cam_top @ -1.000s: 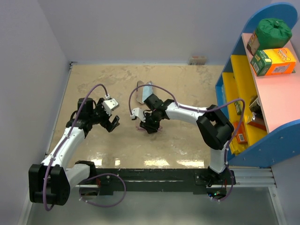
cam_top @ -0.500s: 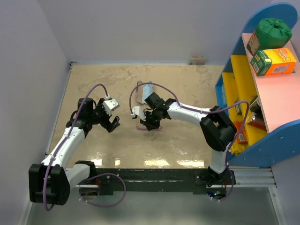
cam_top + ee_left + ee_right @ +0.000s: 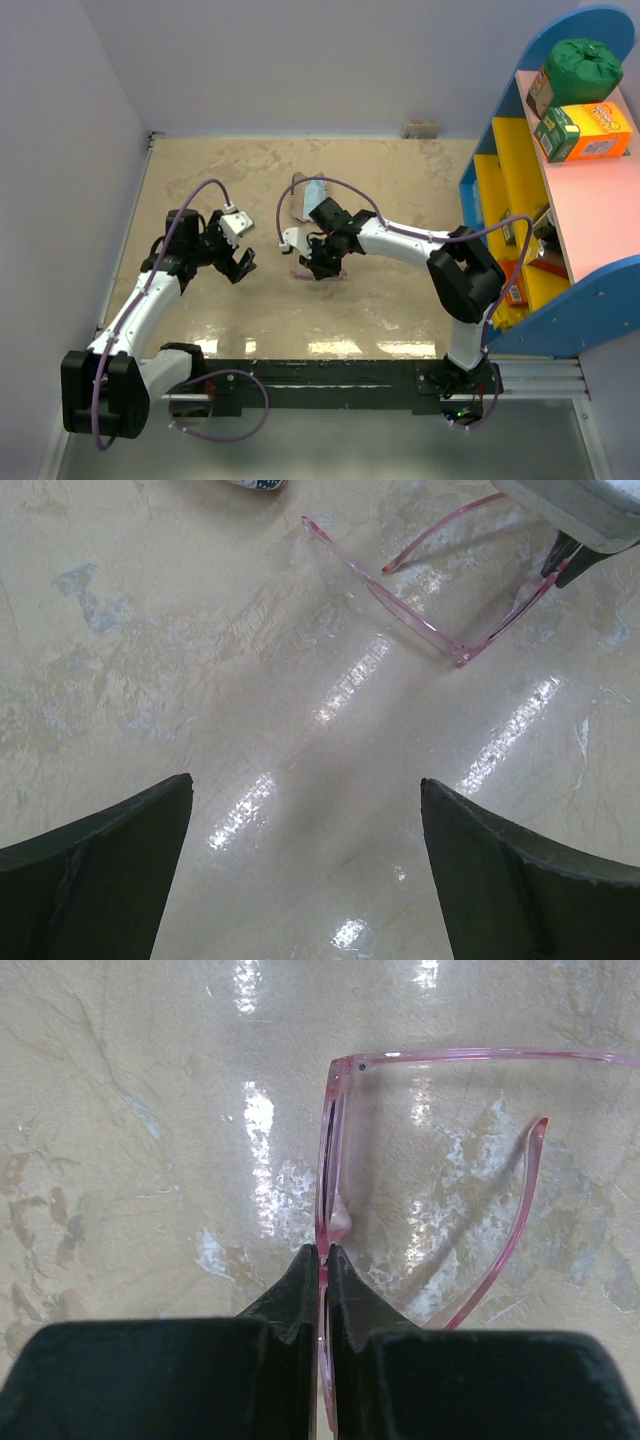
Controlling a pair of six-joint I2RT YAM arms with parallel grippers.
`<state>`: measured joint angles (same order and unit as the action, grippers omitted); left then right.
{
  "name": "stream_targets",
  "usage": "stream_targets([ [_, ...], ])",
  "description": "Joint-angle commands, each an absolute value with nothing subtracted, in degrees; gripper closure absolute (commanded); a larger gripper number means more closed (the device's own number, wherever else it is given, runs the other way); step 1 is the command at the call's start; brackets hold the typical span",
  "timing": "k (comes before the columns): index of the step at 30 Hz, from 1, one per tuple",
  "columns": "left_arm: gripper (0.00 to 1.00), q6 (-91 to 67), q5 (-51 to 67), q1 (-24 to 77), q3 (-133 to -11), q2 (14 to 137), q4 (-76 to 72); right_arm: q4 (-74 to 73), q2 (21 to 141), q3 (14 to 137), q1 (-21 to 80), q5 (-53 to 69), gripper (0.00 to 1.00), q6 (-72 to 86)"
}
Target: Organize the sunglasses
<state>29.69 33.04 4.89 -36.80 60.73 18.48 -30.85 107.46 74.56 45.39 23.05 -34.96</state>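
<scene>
The sunglasses [image 3: 303, 269] lie near the middle of the glossy, beige marble-patterned table [image 3: 400, 180] in the top view, just below an oblong case [image 3: 297, 200]. They are thin, translucent pink plastic with clear lenses and one arm unfolded, the other partly folded. In the right wrist view the right gripper [image 3: 322, 1258] is clenched on the front frame [image 3: 326, 1150], its black wedge-shaped fingertips pressed against either side of the rim at lower centre. One curved arm tip sits at the right of that frame. The left gripper [image 3: 305, 870] holds nothing, its dark fingers spread wide over bare table at the bottom corners, with the sunglasses [image 3: 410, 620] at upper right.
</scene>
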Motion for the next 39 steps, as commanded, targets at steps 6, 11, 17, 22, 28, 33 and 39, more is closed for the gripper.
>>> stream_targets([
  [6, 0.0, 30.5, 34.9, 4.0, -37.1, 59.3, 17.0, -34.2, 101.2, 75.0, 45.6, 28.7, 1.0, -38.1],
  [11, 0.0, 30.3, 34.4, 3.9, -37.4, 59.7, 17.5, -36.4, 100.0, 76.2, 45.6, 29.3, 1.0, -38.7],
  [17, 0.0, 30.1, 34.4, 3.9, -37.6, 60.1, 17.5, -39.9, 99.7, 79.0, 45.6, 28.7, 1.0, -36.4],
  [22, 0.0, 30.1, 34.5, 3.9, -37.6, 60.4, 17.2, -40.7, 95.8, 78.3, 45.5, 27.8, 1.0, -39.5],
  [28, 0.0, 29.9, 34.5, 3.7, -37.1, 58.8, 16.7, -37.4, 88.9, 75.4, 45.4, 27.8, 1.0, -40.3],
  [33, 0.0, 29.6, 34.5, 3.5, -37.3, 58.9, 16.7, -39.2, 86.7, 73.6, 45.2, 30.8, 1.0, -42.3],
  [39, 0.0, 29.3, 34.2, 3.5, -38.8, 60.4, 17.1, -41.2, 86.9, 73.3, 45.2, 34.1, 1.0, -44.1],
])
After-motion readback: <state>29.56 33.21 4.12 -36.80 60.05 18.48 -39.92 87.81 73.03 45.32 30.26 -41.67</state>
